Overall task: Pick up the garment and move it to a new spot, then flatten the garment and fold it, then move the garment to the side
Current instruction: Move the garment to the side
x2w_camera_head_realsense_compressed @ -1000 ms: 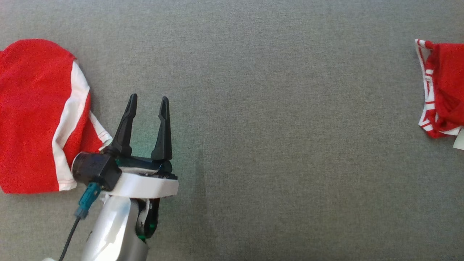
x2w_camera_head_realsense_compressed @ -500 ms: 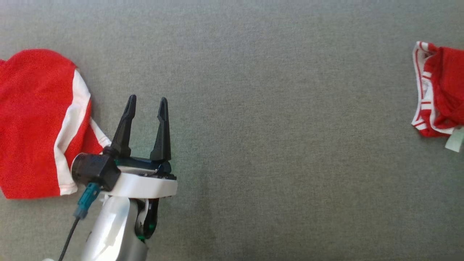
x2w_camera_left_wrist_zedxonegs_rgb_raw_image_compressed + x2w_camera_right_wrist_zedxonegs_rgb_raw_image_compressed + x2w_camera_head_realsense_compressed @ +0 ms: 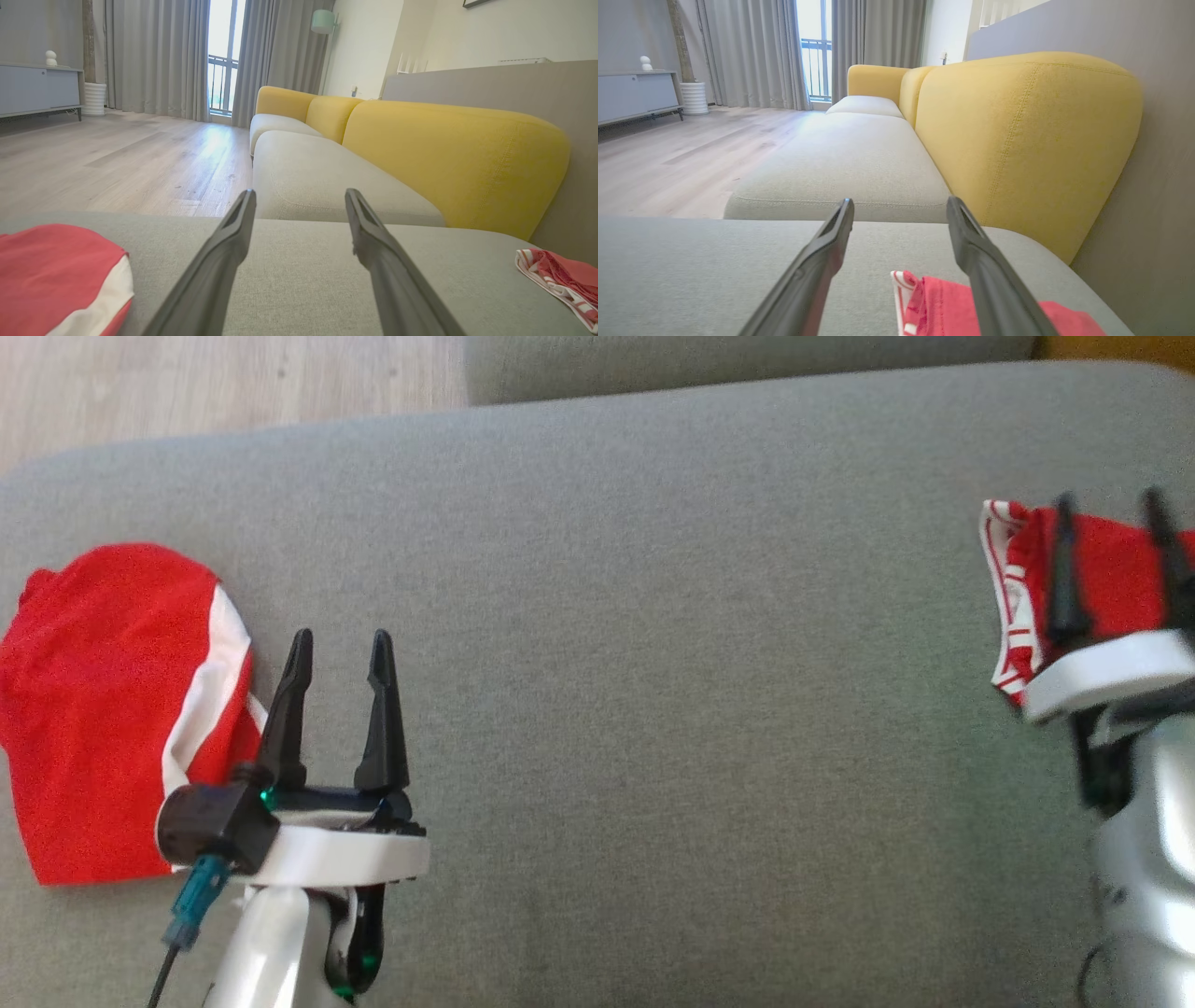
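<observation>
Counting: left garment [image 3: 93,709], right garment [image 3: 1111,581] = two | left claw [image 3: 341,637], right claw [image 3: 1109,502] = two | both spread, seemingly empty

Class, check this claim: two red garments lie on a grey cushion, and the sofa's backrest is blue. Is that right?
Not quite: the backrest is yellow, as the left wrist view shows. The left garment and right garment do lie on the grey cushion.

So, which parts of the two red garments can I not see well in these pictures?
- Striped garment: head view, cut by the right edge, partly behind the blurred right end effector; contact unclear.
- Red garment: head view, lower corner behind the base of the left end effector; left wrist view, cut by the bottom edge.
</observation>
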You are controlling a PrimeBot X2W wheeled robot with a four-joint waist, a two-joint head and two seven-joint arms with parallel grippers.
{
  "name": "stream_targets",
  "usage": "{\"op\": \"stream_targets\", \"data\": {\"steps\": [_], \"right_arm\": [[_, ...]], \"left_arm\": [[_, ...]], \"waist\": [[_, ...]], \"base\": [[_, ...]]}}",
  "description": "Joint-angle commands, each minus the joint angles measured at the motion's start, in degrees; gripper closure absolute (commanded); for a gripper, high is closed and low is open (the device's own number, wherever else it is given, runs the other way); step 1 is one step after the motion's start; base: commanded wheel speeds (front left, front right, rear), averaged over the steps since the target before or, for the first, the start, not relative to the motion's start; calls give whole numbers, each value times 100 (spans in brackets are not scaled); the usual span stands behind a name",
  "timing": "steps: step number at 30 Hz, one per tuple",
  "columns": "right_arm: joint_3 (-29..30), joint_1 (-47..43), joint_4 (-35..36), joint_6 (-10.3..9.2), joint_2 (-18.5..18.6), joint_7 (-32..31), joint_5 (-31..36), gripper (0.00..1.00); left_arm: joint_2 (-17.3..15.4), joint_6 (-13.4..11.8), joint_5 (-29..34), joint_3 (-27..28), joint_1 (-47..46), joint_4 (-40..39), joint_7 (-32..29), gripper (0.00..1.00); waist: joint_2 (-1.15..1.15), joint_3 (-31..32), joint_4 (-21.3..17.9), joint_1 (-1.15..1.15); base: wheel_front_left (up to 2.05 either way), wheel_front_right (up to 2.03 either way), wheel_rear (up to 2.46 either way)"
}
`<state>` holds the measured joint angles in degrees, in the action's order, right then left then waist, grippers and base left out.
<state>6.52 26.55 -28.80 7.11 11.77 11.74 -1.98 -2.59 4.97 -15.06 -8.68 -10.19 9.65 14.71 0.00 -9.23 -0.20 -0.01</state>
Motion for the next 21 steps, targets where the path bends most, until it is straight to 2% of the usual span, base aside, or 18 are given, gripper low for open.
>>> {"op": "stream_targets", "data": {"steps": [1, 5, 9, 16, 21], "right_arm": [[-211, -85, 382, 37, -117, -46, -57, 0], [-262, -557, 844, 37, -524, -137, -185, 0], [-317, -1023, 1117, 37, -763, -154, -246, 0], [-574, -1653, 1106, 37, -883, 60, -304, 0], [-716, -1737, 1086, 37, -887, 160, -486, 0]], "left_arm": [[-29, -32, 0, 252, -45, -235, 29, 0], [-29, -23, -14, 302, 100, -264, 29, 0], [-29, -43, -48, 363, 254, -300, 29, 0], [-29, -31, -113, 339, 452, -255, 29, 0], [-29, 29, -89, 471, 539, -217, 29, 0]], "waist": [[0, 151, -42, 1], [0, 312, -46, 1], [0, 393, -82, 1], [0, 509, -73, 1], [0, 510, -105, 1]], "base": [[0, 0, 0], [0, 0, 0], [0, 0, 0], [0, 0, 0], [0, 0, 0]]}}
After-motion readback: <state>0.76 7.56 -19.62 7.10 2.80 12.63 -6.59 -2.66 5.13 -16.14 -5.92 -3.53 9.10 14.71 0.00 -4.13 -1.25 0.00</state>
